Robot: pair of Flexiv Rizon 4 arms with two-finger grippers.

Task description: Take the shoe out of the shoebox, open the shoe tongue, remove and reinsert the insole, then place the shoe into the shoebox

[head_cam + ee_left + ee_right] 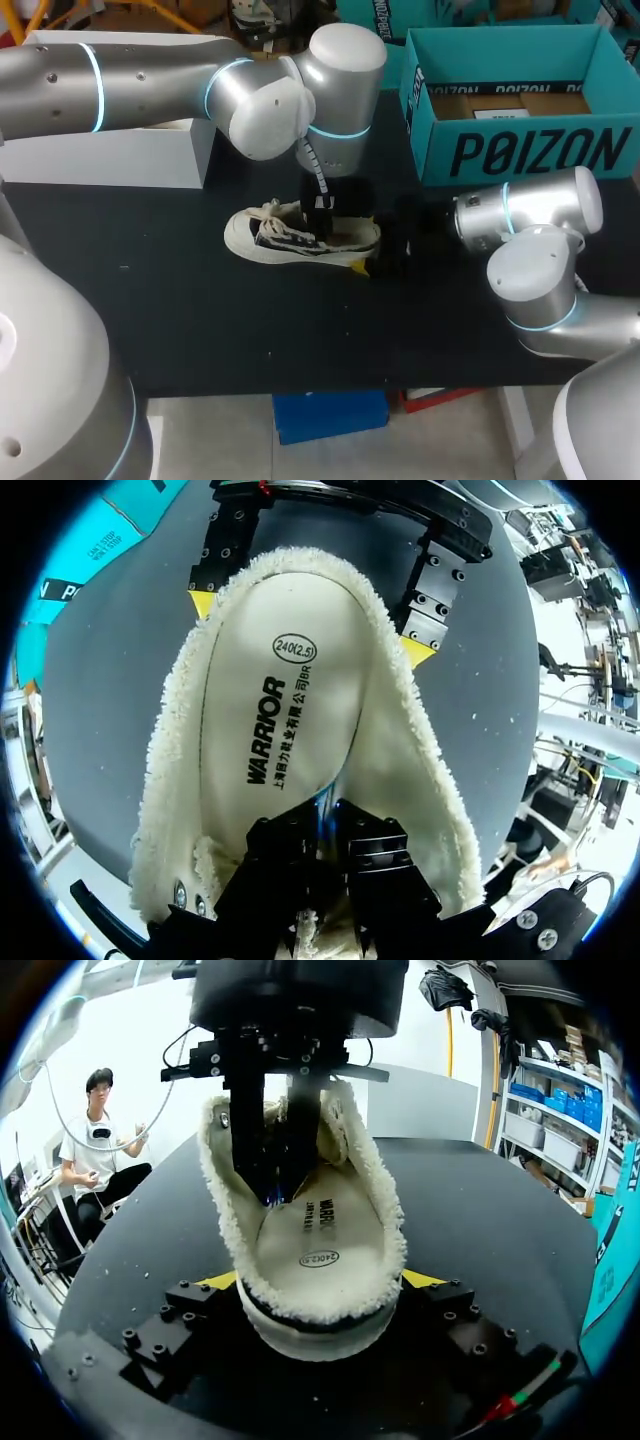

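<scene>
Shoe [290, 238] is clamped mid-desk [200, 320], unboxed, by the right gripper [320, 1282]; insole [290, 710], pinched by the left gripper [325, 825], seems not yet removed.

A black table [200, 330] is seen. A cream shoe [290, 240] is set on its sole near the middle of the table, with the toe turned to the left edge. A teal shoebox [540, 150] is placed at the far right corner, open at the top. A white box [110, 155] is laid by the far left corner, well apart from the shoe.
</scene>
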